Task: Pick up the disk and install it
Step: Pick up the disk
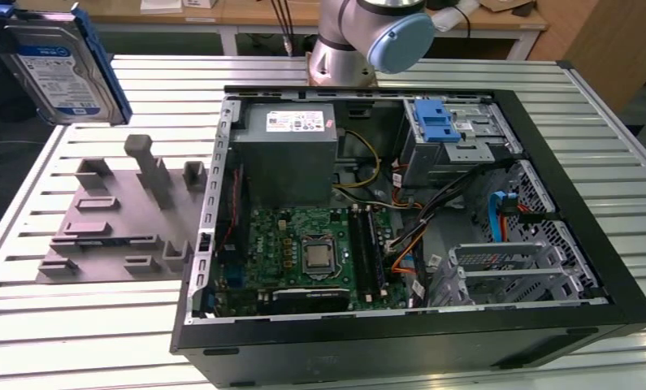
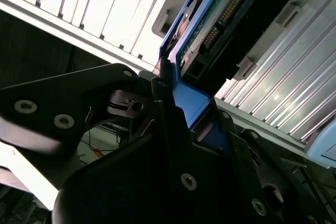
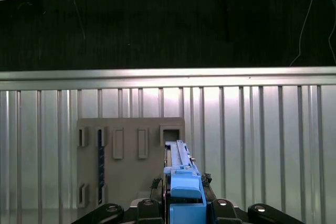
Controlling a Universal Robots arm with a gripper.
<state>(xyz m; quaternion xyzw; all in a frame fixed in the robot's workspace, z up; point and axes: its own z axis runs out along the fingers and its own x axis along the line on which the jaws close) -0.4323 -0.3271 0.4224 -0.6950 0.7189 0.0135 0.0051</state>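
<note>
On the slatted metal table (image 1: 73, 325), an open black computer case (image 1: 583, 268) is laid on its side, taking up the middle and the exterior view's right part of the top. Inside it, a grey power-supply box (image 1: 288, 154) is seen at the far end, with a green motherboard (image 1: 290, 252) below it on the near side. A silver drive cage with a blue latch (image 1: 448, 130) is set in the case's far corner at the exterior view's right. The arm's base (image 1: 350, 41) is mounted at the table's far edge, behind the case.

A grey fixture plate (image 1: 106, 219) with upright posts is placed beside the case, along the table's edge at the exterior view's left.

The disk (image 1: 57, 69) is held off the table, tilted with its label facing the exterior camera, toward the far corner at the exterior view's left, well apart from the case. In the first wrist view its blue caddy edge (image 3: 181, 177) is seen over the plate (image 3: 126, 156) and slats (image 3: 262, 129).

In the second wrist view the gripper (image 2: 189, 106) is clamped on the caddy's end. The black fingers (image 2: 168, 124) are pressed against both sides, and the disk's circuit-board face (image 2: 210, 22) is turned to that camera.
</note>
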